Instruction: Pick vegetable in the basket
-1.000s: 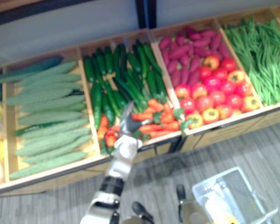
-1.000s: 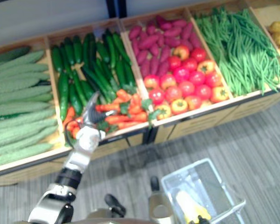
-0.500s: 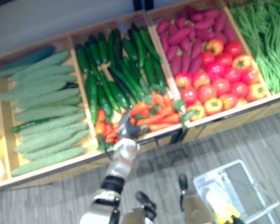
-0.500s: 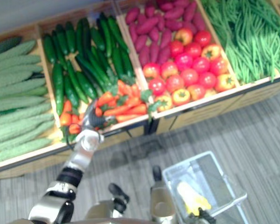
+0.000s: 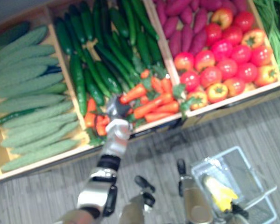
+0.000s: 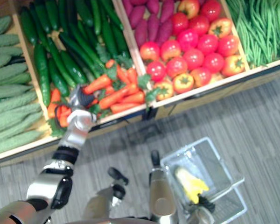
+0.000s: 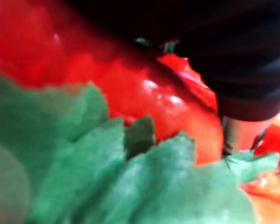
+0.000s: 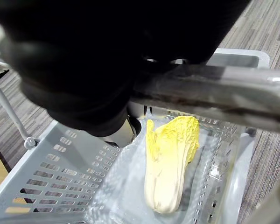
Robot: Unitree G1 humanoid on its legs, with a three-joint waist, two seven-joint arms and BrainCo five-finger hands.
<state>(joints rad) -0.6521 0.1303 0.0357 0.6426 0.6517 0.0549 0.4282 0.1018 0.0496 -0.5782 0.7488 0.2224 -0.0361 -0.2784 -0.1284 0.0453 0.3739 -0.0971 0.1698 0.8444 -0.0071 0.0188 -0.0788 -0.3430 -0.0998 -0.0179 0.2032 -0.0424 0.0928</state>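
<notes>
My left hand [image 5: 115,106] sits among glossy orange carrots [image 5: 149,106] with ragged green tops; I cannot tell its grip. Yellow cabbage [image 8: 170,158] lies in the slotted basket [image 8: 51,186].

Camera tipped down, left hand [image 5: 115,108] slightly further into carrots [image 5: 149,105]

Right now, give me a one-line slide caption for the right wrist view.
Right hand at the handle of the grey basket, one yellow cabbage lying inside.

My right hand [image 8: 107,60] is parked right over the basket [image 8: 51,182]'s metal handle [image 8: 214,93]. One yellow cabbage [image 8: 170,158] lies inside the basket, under that handle.
</notes>
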